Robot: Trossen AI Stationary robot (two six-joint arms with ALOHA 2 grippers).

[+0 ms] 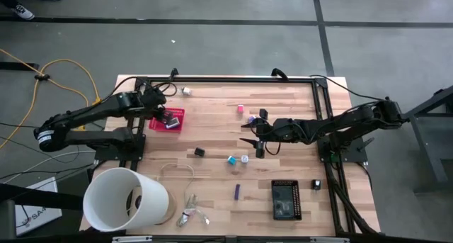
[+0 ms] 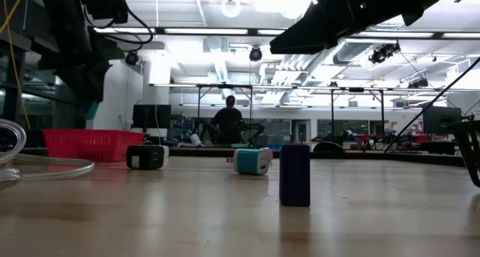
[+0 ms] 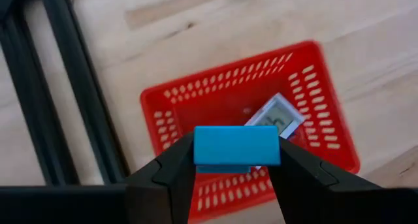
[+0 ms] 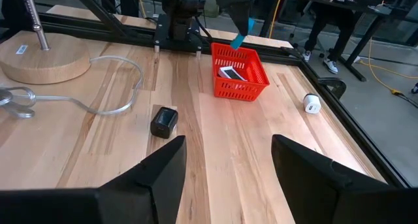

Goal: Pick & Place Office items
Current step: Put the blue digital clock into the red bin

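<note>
We see the left claw point(image 3: 236, 178) closed on a blue block point(image 3: 236, 147), its two dark fingers point(image 3: 173, 178) pressing the block's ends so that it sits level between the tips. Claw and block hang directly above the red basket point(image 3: 326, 129) — the block is over the basket's open top, clear of the floor of it as far as we can tell. Inside the basket, just beyond the held block, lies a white piece with a small screen point(image 3: 277, 116), tilted against the basket's side.

In the high view the basket point(image 1: 177, 122) stands on the desk point(image 1: 283, 103) near its left rail, with the left claw point(image 1: 167, 120) over it.

Farther out, the right claw point(image 4: 228, 159) waits over the middle of the desk, its fingers partly open with nothing between them. The other office items lie well apart from the left claw: a black block point(image 1: 199, 152), a teal-and-white piece point(image 1: 231, 159) with a white one point(image 1: 245, 159) just beside it, a purple block point(image 1: 237, 192), a pink piece point(image 1: 241, 108), and a white piece point(image 1: 187, 91) by the far rail. A black tray point(image 1: 286, 199) sits toward the near edge, and a lamp with a big white shade stands at the near left corner.
</note>
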